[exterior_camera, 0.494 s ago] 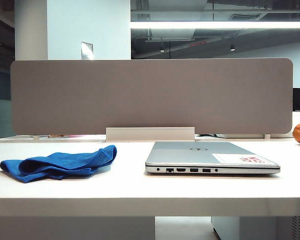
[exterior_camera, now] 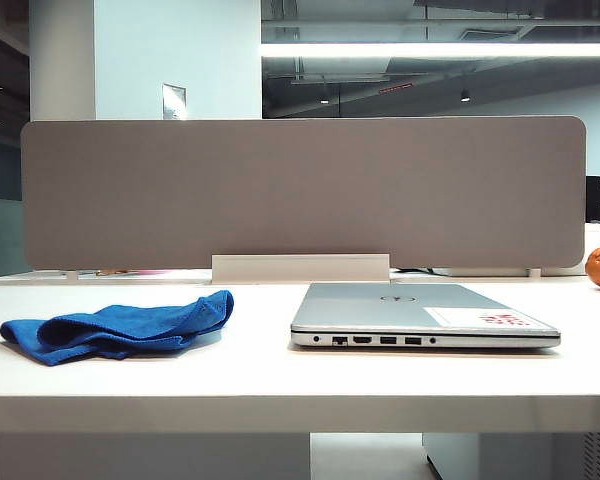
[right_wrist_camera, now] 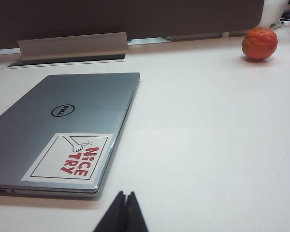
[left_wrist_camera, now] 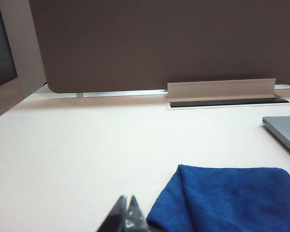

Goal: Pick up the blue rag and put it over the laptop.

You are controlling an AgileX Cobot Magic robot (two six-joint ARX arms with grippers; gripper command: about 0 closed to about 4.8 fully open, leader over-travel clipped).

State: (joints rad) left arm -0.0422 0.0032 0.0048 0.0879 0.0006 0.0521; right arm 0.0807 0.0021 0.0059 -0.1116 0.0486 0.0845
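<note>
The blue rag point(exterior_camera: 120, 325) lies crumpled on the white table, left of the laptop point(exterior_camera: 420, 312). That laptop is closed, silver-grey, with a round lid logo and a white sticker point(right_wrist_camera: 67, 157) in red print. Neither arm shows in the exterior view. In the left wrist view my left gripper point(left_wrist_camera: 127, 199) is shut and empty, its tips just short of the blue rag point(left_wrist_camera: 232, 198) and beside its near corner. In the right wrist view my right gripper point(right_wrist_camera: 125, 194) is shut and empty, just off the near corner of the laptop point(right_wrist_camera: 63, 125).
A grey divider panel point(exterior_camera: 300, 190) stands along the back of the table, with a white cable-tray flap point(exterior_camera: 300, 267) at its foot. An orange fruit point(right_wrist_camera: 259, 43) sits at the far right. The table's front edge point(exterior_camera: 300, 400) runs close to the camera.
</note>
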